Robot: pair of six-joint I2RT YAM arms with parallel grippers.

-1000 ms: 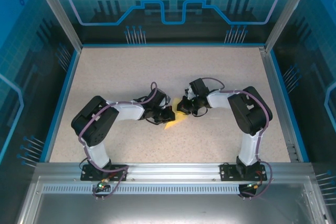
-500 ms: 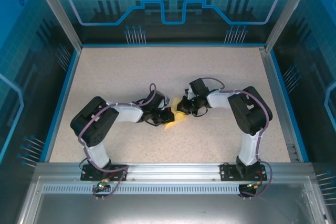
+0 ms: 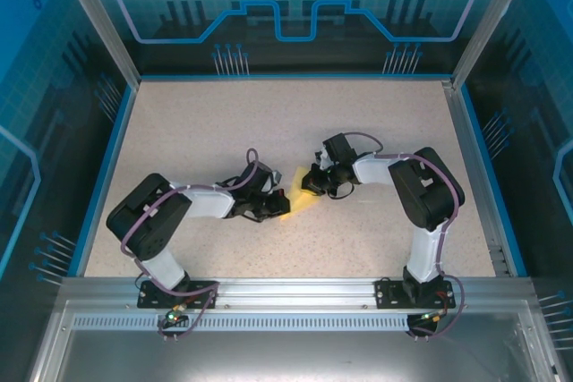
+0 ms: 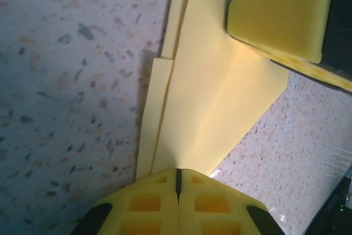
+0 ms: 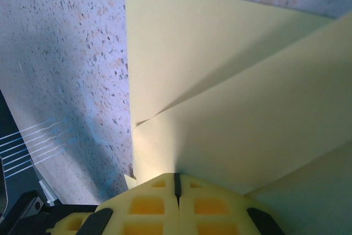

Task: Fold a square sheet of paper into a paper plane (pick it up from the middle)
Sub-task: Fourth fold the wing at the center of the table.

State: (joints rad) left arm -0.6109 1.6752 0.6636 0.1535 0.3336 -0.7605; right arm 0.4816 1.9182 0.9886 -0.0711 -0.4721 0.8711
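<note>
Pulling back toward its own base, the left arm is drawing the left tool (image 3: 276,208) leftward and nearer along the square sheet of paper (image 3: 292,200), so more yellow is showing on the bench (image 3: 206,123) than a second ago, while the right arm is keeping its place. The sheet is lying flat near the middle of the bench between the two arms, already partly folded. The left wrist view is showing stacked layers with a narrow strip peeking out along one edge (image 4: 154,119), and the right wrist view is showing one flap crossing another on a slant (image 5: 231,81). Both tools are standing with their jaws closed or nearly so, the right pads meeting with no gap and the left pads stopping just short of each other. The left tool (image 4: 177,182) is resting its tip at the end of a soft crease, and the right tool (image 5: 176,182) is bearing on the opposite end, where one of its fingers (image 4: 280,15) is sitting on the paper. Whether any layer is caught between either pair of pads I cannot tell. My reading is that the right tool is acting as an anchor so the thin sheet is not dragging, while the left tool is stroking along the fold to flatten it. The dart shape is only beginning to form.
</note>
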